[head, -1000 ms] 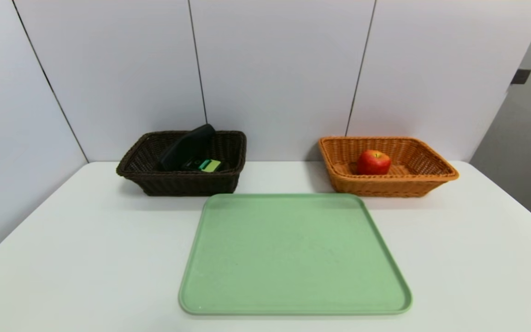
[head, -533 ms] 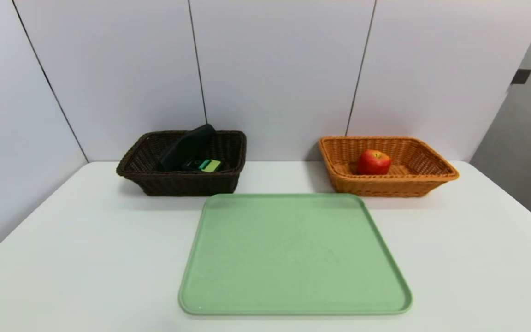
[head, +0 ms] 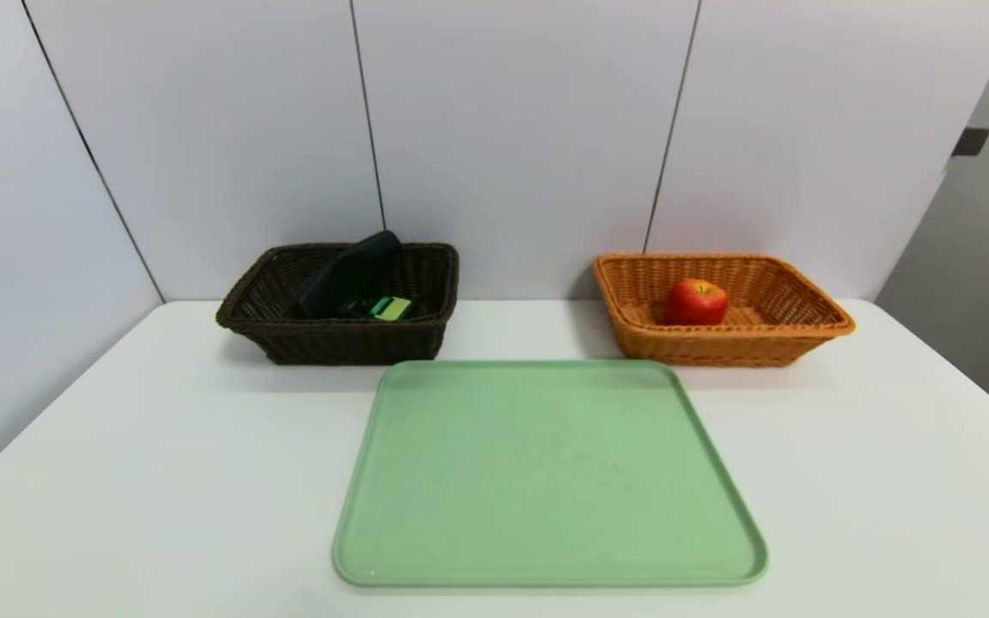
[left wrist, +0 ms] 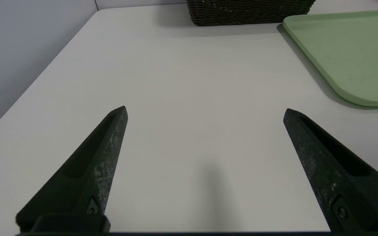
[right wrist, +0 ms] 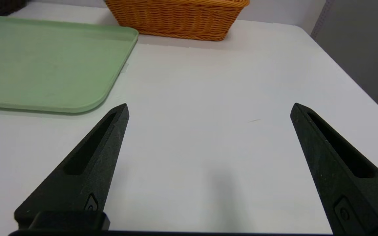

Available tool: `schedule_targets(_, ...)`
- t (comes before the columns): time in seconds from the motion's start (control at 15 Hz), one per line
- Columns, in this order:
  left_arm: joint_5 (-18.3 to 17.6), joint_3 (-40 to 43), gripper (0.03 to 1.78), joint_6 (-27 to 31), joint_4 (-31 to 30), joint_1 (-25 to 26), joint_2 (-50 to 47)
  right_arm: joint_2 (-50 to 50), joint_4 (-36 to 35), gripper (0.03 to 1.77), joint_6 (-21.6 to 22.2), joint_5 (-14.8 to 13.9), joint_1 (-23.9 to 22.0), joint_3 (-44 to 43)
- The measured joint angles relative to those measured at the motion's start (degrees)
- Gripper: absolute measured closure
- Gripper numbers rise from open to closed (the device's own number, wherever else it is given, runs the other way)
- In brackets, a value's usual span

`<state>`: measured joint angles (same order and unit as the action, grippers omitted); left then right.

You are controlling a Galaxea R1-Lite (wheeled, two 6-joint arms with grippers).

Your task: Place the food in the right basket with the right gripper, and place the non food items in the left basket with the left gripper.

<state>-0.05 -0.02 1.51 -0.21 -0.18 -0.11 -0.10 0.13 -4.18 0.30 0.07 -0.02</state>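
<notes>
already the apple sits in the orange basket far right, the black items in the dark basket far left. left gripper and right gripper hang spread, empty, near; a needless reach could knock a basket.

White table before pale panelled wall with dark seams

No writing, brand, number or sign can be read anywhere on the table. The nearest thing to a label is a small green patch on a dark item lying in the dark brown basket, and any print on it is too small to tell.
</notes>
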Motion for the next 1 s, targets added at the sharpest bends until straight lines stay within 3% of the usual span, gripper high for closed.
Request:
schedule_targets(0.2, 0.12, 0.02, 0.12, -0.2, -0.04, 0.0, 0.0, 0.0, -0.18, 0.1, 4.92, -1.34, 0.0, 0.02)
schedule_targets(1.0, 0.15, 0.02, 0.12, -0.22, -0.01, 0.0, 0.01, 0.0, -0.29, 0.1, 5.23, -1.54, 0.0, 0.02)
